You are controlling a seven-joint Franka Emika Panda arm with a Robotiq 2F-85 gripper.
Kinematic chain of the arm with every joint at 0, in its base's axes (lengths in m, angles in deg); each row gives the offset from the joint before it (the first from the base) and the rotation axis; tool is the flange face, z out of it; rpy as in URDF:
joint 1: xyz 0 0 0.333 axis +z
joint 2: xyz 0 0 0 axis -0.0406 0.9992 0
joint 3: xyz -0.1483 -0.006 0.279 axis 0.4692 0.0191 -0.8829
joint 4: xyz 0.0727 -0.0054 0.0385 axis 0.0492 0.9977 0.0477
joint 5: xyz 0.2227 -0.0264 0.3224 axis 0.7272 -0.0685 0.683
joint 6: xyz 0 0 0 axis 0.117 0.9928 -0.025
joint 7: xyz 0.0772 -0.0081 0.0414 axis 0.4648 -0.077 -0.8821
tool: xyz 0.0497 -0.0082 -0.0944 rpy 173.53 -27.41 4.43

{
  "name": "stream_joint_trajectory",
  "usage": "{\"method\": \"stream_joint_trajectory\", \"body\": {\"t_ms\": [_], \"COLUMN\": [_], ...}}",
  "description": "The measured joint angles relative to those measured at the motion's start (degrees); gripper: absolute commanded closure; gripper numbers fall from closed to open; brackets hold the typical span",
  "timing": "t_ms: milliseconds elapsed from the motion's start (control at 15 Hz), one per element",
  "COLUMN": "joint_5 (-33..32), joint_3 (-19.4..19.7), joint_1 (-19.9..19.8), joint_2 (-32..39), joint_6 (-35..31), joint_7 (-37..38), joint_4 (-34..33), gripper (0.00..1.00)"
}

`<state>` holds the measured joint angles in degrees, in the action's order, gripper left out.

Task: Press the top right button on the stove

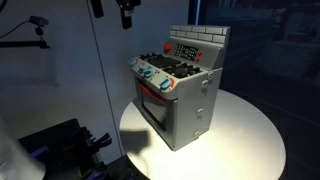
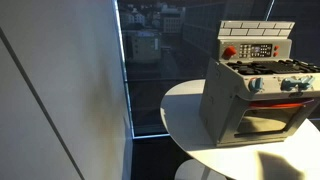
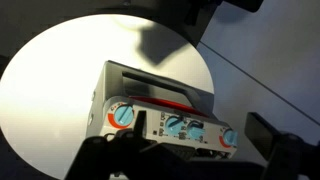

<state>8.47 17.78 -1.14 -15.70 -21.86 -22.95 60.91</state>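
The toy stove (image 1: 180, 95) stood upright on the round white desk (image 1: 250, 132), its brick-pattern back panel (image 1: 198, 37) rising behind the burners. The claw (image 1: 126, 16) hung high above, well apart from it. In the wrist view its dark fingers (image 3: 278, 145) stood spread wide, holding nothing.

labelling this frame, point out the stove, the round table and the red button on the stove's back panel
stove (image 1: 200, 105), an exterior view, grey side wall
round table (image 1: 250, 135), an exterior view, bare white top
red button (image 2: 229, 52), an exterior view, its centre

Hand (image 3: 190, 160) aimed downward, its two dark fingers (image 3: 285, 150) spread wide apart at the wrist view's lower edge
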Motion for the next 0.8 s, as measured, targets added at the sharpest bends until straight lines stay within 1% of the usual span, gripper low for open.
{"method": "stream_joint_trajectory", "body": {"t_ms": [600,800], "joint_5": [0.0,0.0], "joint_3": [-0.5,-1.2], "joint_1": [-0.6,-1.0], "joint_2": [0.2,1.6], "joint_6": [-0.3,-2.6], "joint_7": [0.0,0.5], "joint_4": [0.3,1.0], "gripper": [0.00,0.00]}}
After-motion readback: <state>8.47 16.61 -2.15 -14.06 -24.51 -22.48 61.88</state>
